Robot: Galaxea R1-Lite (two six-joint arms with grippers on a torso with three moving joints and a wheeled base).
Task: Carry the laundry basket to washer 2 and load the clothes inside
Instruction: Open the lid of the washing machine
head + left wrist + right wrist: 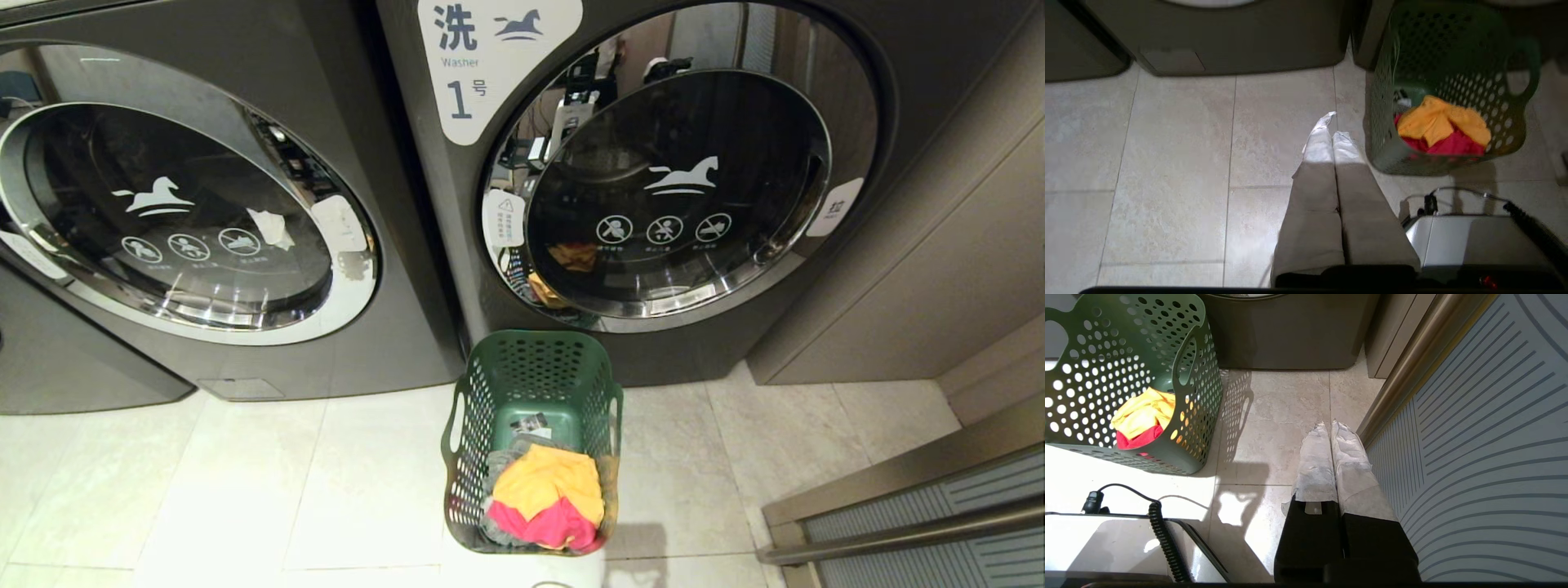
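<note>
The dark green laundry basket point(469, 457) stands on the tiled floor in front of the grey washer labelled 1 point(865, 49). In it lie yellow clothes point(547, 482) on pink ones point(543, 527). A second grey washer point(392, 269) stands to the left with its round door shut and its number label out of view. Neither arm shows in the head view. My left gripper point(1333, 124) hangs shut and empty over the tiles to the left of the basket point(1433, 53). My right gripper point(1329, 426) hangs shut and empty to the right of the basket point(1106, 355).
A beige cabinet side point(939, 269) stands to the right of washer 1. A ribbed grey panel with a metal rail point(939, 506) runs close beside the right gripper. My white base point(1453, 241) with a black coiled cable point(1163, 535) sits just on the near side of the basket.
</note>
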